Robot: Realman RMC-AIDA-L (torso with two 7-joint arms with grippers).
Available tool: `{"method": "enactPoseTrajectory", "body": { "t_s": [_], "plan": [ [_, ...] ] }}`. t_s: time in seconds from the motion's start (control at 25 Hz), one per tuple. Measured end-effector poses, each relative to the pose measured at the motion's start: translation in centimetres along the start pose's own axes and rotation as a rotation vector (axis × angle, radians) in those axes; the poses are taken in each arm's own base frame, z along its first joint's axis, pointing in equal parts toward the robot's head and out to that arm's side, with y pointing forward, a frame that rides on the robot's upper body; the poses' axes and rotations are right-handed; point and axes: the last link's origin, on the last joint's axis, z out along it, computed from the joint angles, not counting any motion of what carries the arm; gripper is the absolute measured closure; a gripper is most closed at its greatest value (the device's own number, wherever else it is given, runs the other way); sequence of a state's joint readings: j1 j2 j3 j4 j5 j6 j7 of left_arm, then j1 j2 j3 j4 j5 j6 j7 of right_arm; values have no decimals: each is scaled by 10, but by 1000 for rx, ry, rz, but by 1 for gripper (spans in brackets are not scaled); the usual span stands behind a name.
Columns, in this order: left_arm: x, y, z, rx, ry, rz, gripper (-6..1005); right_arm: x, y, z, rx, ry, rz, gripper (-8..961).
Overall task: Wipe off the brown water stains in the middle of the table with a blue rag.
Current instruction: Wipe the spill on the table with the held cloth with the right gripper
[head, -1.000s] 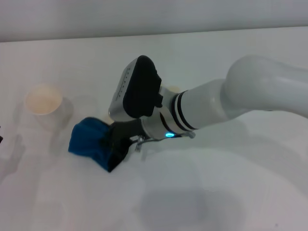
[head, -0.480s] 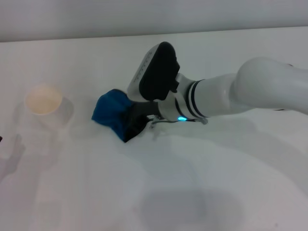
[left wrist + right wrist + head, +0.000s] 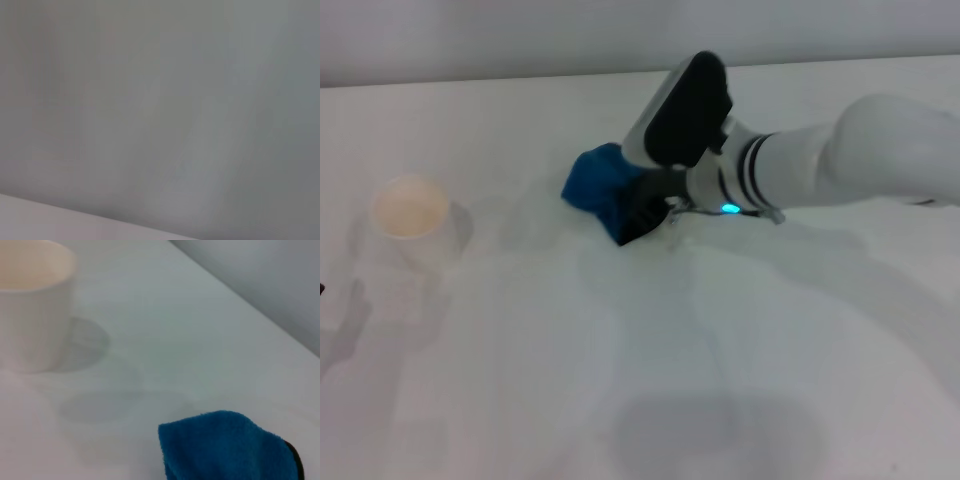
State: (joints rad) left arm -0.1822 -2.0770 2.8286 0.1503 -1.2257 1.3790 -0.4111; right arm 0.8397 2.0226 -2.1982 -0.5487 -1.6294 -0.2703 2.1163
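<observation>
Head view: the right gripper [image 3: 638,208] reaches in from three o'clock and holds the rag [image 3: 598,185] bunched against the table [image 3: 520,380], just above centre. Its fingers are closed on the cloth's near edge, which bunches dark between them; holding it low this way keeps the free blue end pressed down for wiping. A cup [image 3: 412,212] stands well apart at nine o'clock. No brown stain is plain here; faint greyish smears between cup and rag may be what is left of it, though I cannot be sure.

Left wrist view: only a blank grey surface with a pale strip. The left gripper does not show, and that arm seems parked.

Right wrist view: the rag [image 3: 227,447] lies at five o'clock, the cup [image 3: 32,305] at ten. Between them the table [image 3: 165,335] carries a faint dull patch.
</observation>
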Motion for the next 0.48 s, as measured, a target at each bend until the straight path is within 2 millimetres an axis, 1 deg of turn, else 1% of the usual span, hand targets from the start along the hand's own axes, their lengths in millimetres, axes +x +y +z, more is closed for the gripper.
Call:
{"method": "enactPoseTrajectory", "body": {
  "t_s": [0.2,0.48],
  "plan": [
    [0,0,0,1,0,0,108,7,-19,-2,56,16,32,891],
    [0,0,0,0,0,0,108,12,-35,-5,104,20,70,891]
  ]
}}
